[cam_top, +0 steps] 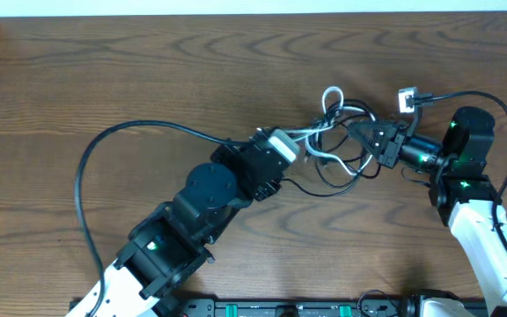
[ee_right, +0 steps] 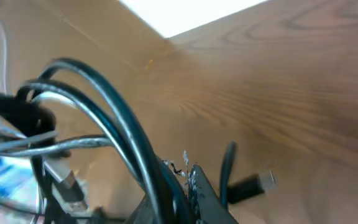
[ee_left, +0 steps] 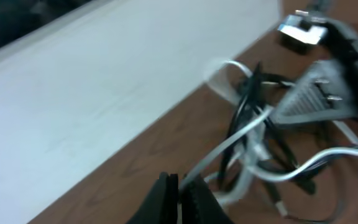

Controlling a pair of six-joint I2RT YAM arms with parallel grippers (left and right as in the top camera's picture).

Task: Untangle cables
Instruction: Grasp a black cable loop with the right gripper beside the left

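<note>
Glossy black cables (ee_right: 114,124) and a thin white cable (ee_left: 229,146) are knotted toward the grained wooden table's (cam_top: 148,70) far right corner. The white cable is clamped in the left gripper's (ee_left: 178,186) jaws, and black cables are clamped in the right gripper's (ee_right: 182,186).

So the cables (cam_top: 346,132) are bunched up right of centre above the table (cam_top: 148,70), sitting between the two grippers. The left gripper (cam_top: 299,145) reaches in from the near-left with its tip at the left edge of the bunch. The right gripper (cam_top: 370,139) reaches in from the right with its tip in the right edge. A wrist camera sits just behind the right gripper, toward the far side. One long cable (cam_top: 86,167) leaves the left gripper leftward, swings wide around the left arm (cam_top: 209,189) and drops to the near edge.
</note>
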